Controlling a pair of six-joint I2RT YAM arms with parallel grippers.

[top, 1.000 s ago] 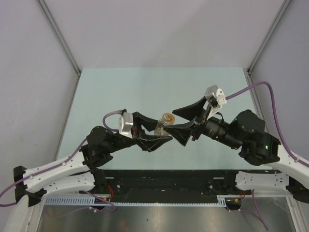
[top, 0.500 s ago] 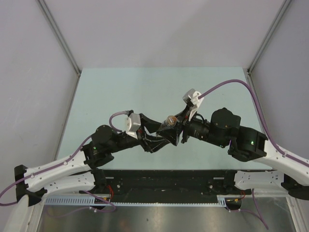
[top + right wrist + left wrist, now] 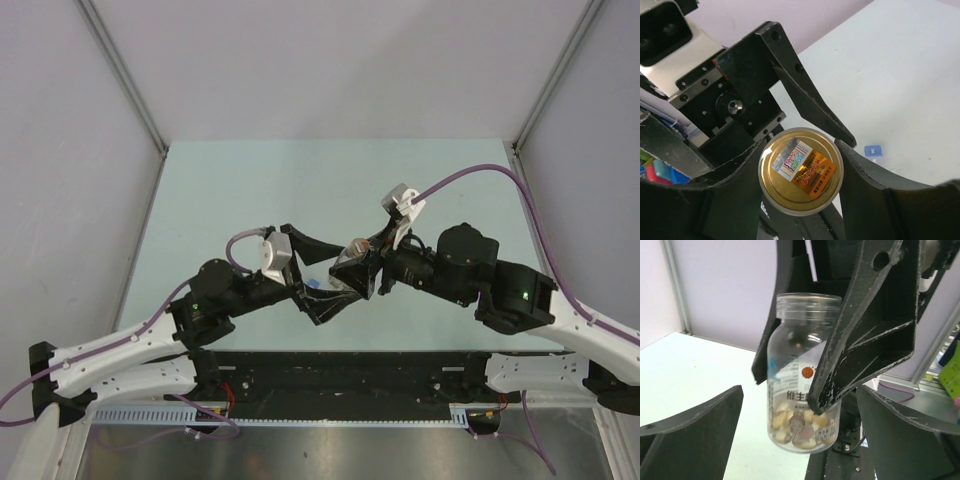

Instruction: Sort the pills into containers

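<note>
A clear round jar [image 3: 799, 385] with tan pills [image 3: 790, 421] in its bottom hangs above the table. My right gripper [image 3: 358, 262] is shut on it, one black finger [image 3: 860, 340] crossing its front. From above, the jar's gold top [image 3: 801, 170] with a sticker sits between the right gripper's [image 3: 799, 146] fingers. My left gripper [image 3: 800, 405] is open, its fingers [image 3: 695, 432] standing apart on either side of the jar without touching it. In the top view the left gripper [image 3: 338, 273] is just left of the jar [image 3: 356, 247]. A small blue-capped vial [image 3: 873, 151] lies on the table below.
The pale green table [image 3: 250, 190] stretches behind and to both sides of the arms. The blue-capped vial [image 3: 316, 286] lies below the left gripper's fingers at table level. Grey walls close in the far and side edges. A black rail runs along the near edge.
The right gripper came in from the right and shut on the jar. The left gripper, which was holding the jar, has just opened and let it go.
</note>
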